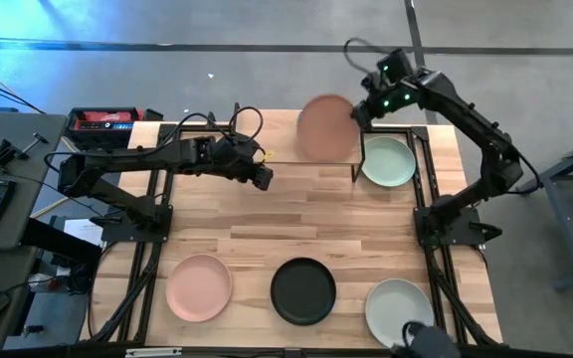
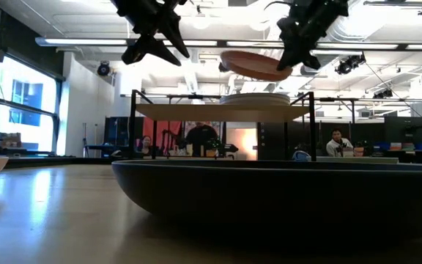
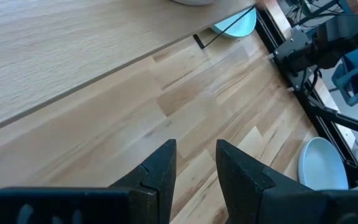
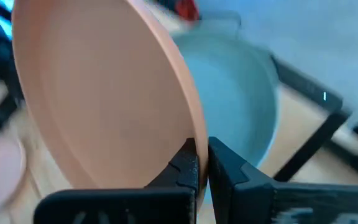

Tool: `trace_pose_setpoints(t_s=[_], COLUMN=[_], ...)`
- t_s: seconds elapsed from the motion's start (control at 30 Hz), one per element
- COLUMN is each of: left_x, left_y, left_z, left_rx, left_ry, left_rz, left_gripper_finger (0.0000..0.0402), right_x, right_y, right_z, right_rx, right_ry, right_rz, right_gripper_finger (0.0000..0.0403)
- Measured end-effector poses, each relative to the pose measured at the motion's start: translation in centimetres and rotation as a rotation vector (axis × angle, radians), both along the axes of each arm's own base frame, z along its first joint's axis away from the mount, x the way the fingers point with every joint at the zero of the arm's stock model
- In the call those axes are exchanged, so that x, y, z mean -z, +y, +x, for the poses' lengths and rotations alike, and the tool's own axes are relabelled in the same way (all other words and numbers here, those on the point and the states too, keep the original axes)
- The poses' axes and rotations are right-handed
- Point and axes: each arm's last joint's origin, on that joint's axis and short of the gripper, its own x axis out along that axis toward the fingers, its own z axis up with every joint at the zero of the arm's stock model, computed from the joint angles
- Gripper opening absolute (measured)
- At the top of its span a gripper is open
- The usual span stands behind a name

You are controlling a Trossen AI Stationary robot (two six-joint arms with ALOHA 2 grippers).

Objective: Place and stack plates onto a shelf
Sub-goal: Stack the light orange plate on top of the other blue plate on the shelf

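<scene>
Right tool (image 1: pixel 358 111): closed on rim of peach plate (image 1: pixel 326 127); positioned at 12 o'clock of the worktop, above the shelf.
Grip detail: both fingers (image 4: pixel 186 167) pinched against plate edge, seen in right wrist view (image 4: pixel 104 93).
Peach plate, held: raised clear above shelf top, tilted; seen in low view (image 2: pixel 255 66) under the right tool (image 2: pixel 299 44).
Shelf (image 1: pixel 286 159): light wooden top on thin black legs, at 12 o'clock of the worktop (image 1: pixel 306 229).
Pale green plate (image 1: pixel 387 161): rested on worktop beside shelf, at 3 o'clock of the held peach plate; visible in right wrist view (image 4: pixel 241 93) behind the held plate.
Shelf stack count: could not be told from low view (image 2: pixel 255 98).
Left tool (image 1: pixel 263 177): fingers (image 3: pixel 160 171) parted with a narrow gap, nothing between them; hovered above worktop just at 6 o'clock edge of shelf, toward 9 o'clock of the held plate.
Pink plate (image 1: pixel 199 287): lay on worktop at 7 o'clock.
Black plate (image 1: pixel 303 290): lay on worktop at 6 o'clock, between pink plate and second pale green plate; filled foreground of low view (image 2: pixel 269 194).
Second pale green plate (image 1: pixel 398 309): lay on worktop at 5 o'clock.
</scene>
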Motion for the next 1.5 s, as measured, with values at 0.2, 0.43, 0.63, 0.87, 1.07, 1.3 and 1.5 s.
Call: trace_pose_setpoints(t_s=[0.2,0.43,0.63,0.87,1.07,1.3,1.5], left_x=[0.0,0.0,0.0,0.0,0.0,0.0,0.0], left_y=[0.0,0.0,0.0,0.0,-0.1,-0.1,-0.1], left_z=[0.0,0.0,0.0,0.0,0.0,0.0,0.0], left_rx=[-0.001,-0.002,-0.002,-0.013,-0.011,-0.01,-0.01], left_ry=[-0.001,-0.001,-0.001,-0.004,-0.004,-0.004,-0.004], left_rz=[0.0,-0.001,-0.002,-0.014,-0.014,-0.014,-0.014], left_gripper_finger=[0.0102,0.0102,0.0102,0.0102,0.0102,0.0102,0.0102], right_x=[-1.5,-3.0,-1.1,1.5,2.3,2.7,3.2], right_y=[-2.5,-3.8,-4.3,-4.2,-3.6,-3.1,-2.9], right_z=[-0.7,-0.7,-0.2,0.9,0.8,0.6,1.2], right_rx=[0.112,0.263,0.306,0.293,0.314,0.332,0.313], right_ry=[-0.174,-0.315,-0.238,-0.101,-0.011,0.065,0.088], right_rz=[-0.102,-0.178,-0.064,0.069,0.113,0.121,0.149], right_gripper_finger=[0.0,0.0,0.0,0.0,0.0,0.0,0.0])
